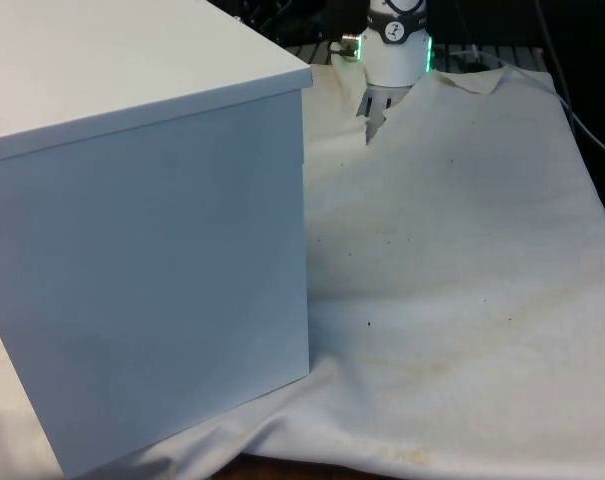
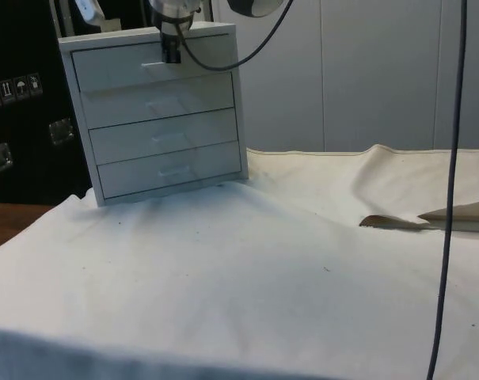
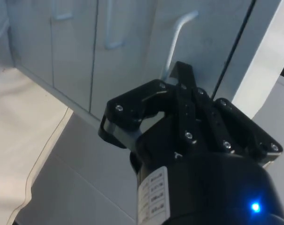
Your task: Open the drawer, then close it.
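white chest of drawers (image 2: 160,111) stands at the far end of the cloth-covered table (image 2: 247,277), all four drawers looking shut. the gripper (image 2: 171,54) hangs at the top drawer (image 2: 152,66), right by its handle (image 3: 177,40); i cannot tell whether its fingers are spread or pressed together. hook the handle squarely, then pull straight outward so the drawer slides without racking.

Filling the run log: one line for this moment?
gripper at top drawer handle | chest of drawers all shut | opening not begun
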Controlling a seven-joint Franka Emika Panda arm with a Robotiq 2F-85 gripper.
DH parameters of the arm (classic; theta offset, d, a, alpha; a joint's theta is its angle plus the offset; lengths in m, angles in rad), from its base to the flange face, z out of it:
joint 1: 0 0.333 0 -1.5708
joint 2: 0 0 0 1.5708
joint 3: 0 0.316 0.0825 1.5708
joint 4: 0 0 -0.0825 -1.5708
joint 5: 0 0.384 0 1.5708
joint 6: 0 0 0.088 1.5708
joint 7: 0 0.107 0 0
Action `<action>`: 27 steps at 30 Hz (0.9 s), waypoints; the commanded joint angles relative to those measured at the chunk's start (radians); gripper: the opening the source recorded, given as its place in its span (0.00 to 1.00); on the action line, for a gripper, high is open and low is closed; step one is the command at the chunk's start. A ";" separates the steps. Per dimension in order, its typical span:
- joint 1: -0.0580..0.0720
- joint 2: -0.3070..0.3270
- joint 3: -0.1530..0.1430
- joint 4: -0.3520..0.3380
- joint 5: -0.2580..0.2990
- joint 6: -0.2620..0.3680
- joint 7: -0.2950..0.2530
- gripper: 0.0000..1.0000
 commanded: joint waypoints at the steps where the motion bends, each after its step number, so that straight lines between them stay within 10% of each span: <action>1: -0.014 0.009 -0.002 0.004 0.015 0.022 -0.016 0.00; 27: 0.024 -0.019 0.007 0.003 -0.002 -0.033 0.023 0.00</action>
